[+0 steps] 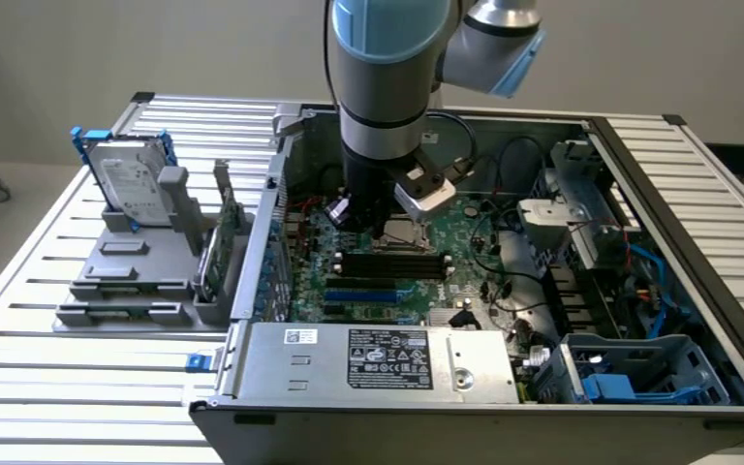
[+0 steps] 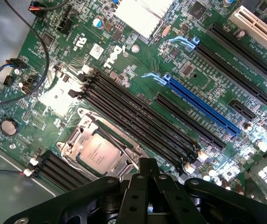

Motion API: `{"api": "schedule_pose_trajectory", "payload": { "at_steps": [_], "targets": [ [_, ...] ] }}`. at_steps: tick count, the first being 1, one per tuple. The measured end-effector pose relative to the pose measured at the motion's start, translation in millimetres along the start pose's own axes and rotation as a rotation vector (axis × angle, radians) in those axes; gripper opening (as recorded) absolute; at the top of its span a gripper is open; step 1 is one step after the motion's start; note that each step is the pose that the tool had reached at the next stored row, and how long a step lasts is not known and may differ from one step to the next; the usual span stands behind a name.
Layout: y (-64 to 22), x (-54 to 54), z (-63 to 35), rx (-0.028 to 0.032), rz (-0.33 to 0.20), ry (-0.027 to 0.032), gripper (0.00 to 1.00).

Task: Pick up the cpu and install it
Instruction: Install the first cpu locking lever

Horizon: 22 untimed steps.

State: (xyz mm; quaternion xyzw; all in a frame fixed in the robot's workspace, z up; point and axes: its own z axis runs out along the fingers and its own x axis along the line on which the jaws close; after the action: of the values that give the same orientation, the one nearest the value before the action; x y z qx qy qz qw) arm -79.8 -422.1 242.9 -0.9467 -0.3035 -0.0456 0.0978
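The cpu, a small square chip with a pale silvery top, lies flat inside the metal-framed socket on the green motherboard. My gripper hangs just above the board beside the socket, its dark fingers pressed together and shut with nothing between them. In the exterior view the arm reaches down into the open computer case, and the gripper is right over the socket near the board's middle.
Black memory slots and blue expansion slots run beside the socket. A heatsink, loose cables, the power supply and a blue drive cage crowd the case. A hard drive stands in a grey holder at the exterior view's left.
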Motion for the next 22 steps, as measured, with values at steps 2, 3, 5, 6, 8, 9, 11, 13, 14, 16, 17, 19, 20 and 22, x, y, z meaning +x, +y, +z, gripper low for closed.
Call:
{"api": "schedule_pose_trajectory", "payload": {
  "at_steps": [2,3,5,6,8,9,11,13,14,16,17,19,20,22],
  "targets": [
    [0.0,-0.1,0.2,0.0023,0.0,0.0031,0.11],
    [0.0,-0.1,0.4,0.0051,0.0,0.006,0.11],
    [0.1,-0.1,0.7,0.0134,0.0,0.0142,0.11],
    [0.1,-0.2,1.0,0.0174,0.0,0.0184,0.11],
    [0.2,-0.3,1.9,0.0209,0.0,0.023,0.11],
    [0.3,-0.5,2.6,0.0213,-0.001,0.0235,0.11],
    [0.3,-1.2,4.4,0.0213,-0.001,0.0233,0.11],
    [0.2,-1.9,6.5,0.0212,-0.001,0.0232,0.11],
    [0.2,-2.2,7.5,0.0212,-0.001,0.0231,0.11],
    [0.1,-2.6,9.7,0.0211,0.0,0.0234,0.11],
    [0.1,-2.8,10.9,0.021,0.0,0.0235,0.11],
    [-0.2,-3.1,13.2,0.0209,0.001,0.0236,0.11],
    [-0.4,-3.3,14.4,0.0208,0.002,0.0237,0.11],
    [-1.1,-3.7,17.0,0.0205,0.004,0.0241,0.11]
  ]
}}
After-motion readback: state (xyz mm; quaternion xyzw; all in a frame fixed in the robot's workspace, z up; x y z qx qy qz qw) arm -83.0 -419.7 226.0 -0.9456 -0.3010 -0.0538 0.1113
